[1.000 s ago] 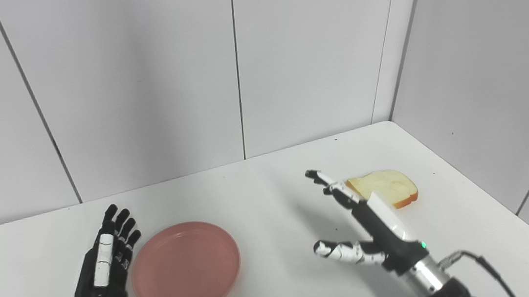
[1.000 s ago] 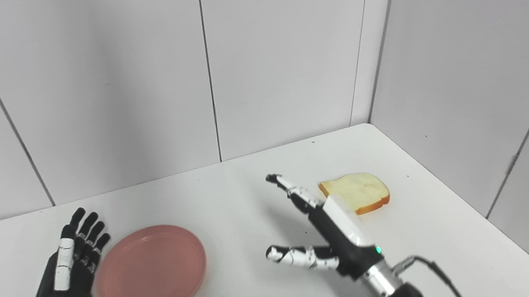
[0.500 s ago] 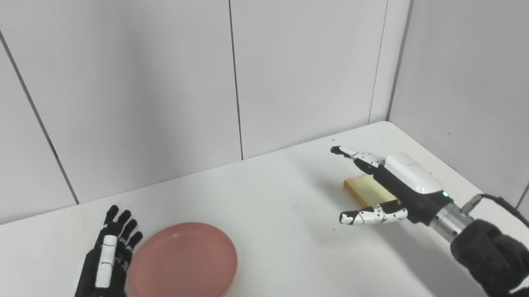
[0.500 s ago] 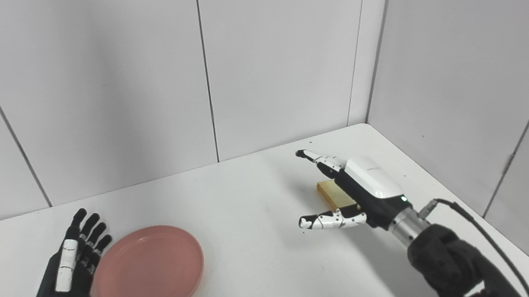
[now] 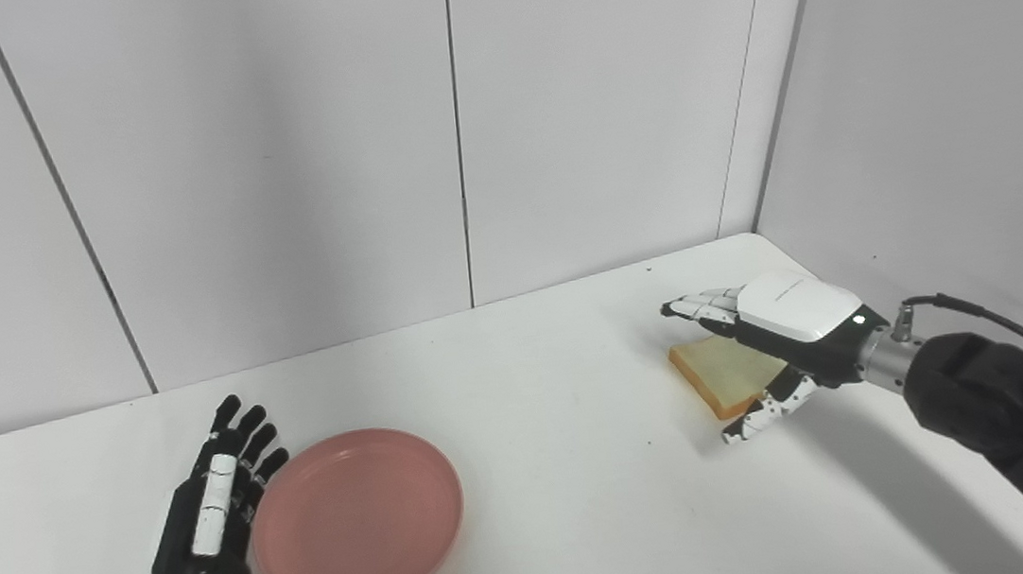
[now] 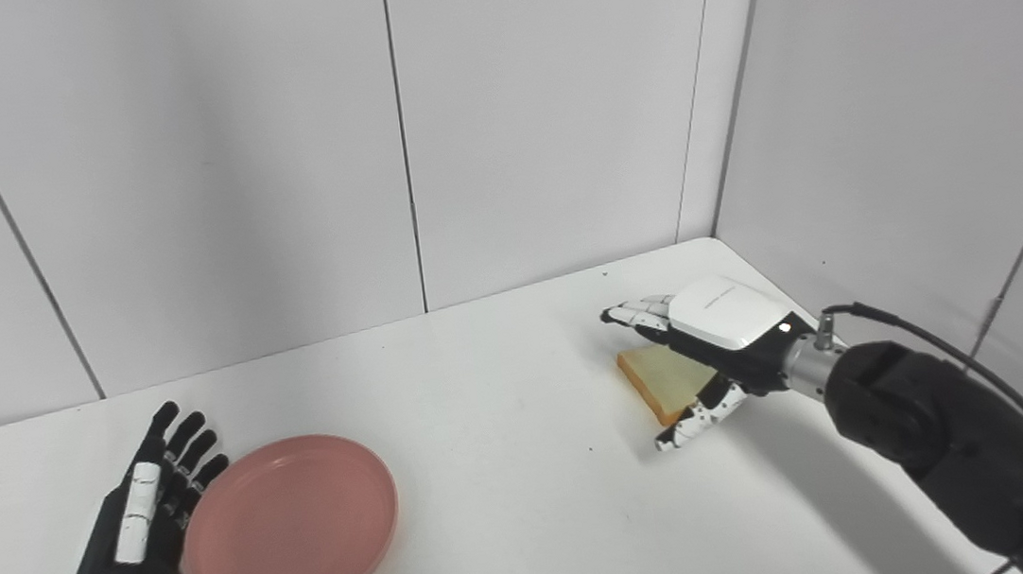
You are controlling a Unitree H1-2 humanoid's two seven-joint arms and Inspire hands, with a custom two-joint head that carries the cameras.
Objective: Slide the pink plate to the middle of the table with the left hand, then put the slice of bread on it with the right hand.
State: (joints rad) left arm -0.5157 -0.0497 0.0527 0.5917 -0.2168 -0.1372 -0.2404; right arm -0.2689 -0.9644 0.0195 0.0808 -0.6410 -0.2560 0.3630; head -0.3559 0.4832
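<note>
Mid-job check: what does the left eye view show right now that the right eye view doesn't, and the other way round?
Only the left eye view: more wall to the left of the left panel seam, and less of the right forearm, which leaves the picture at its right edge.

Only the right eye view: more of the right side wall, more bare table right of the plate, and a longer stretch of the right forearm.

Both: the left robot hand open beside the pink plate, fingers by its rim; the right robot hand open, hovering over the bread slice, which lies flat on the table.
</note>
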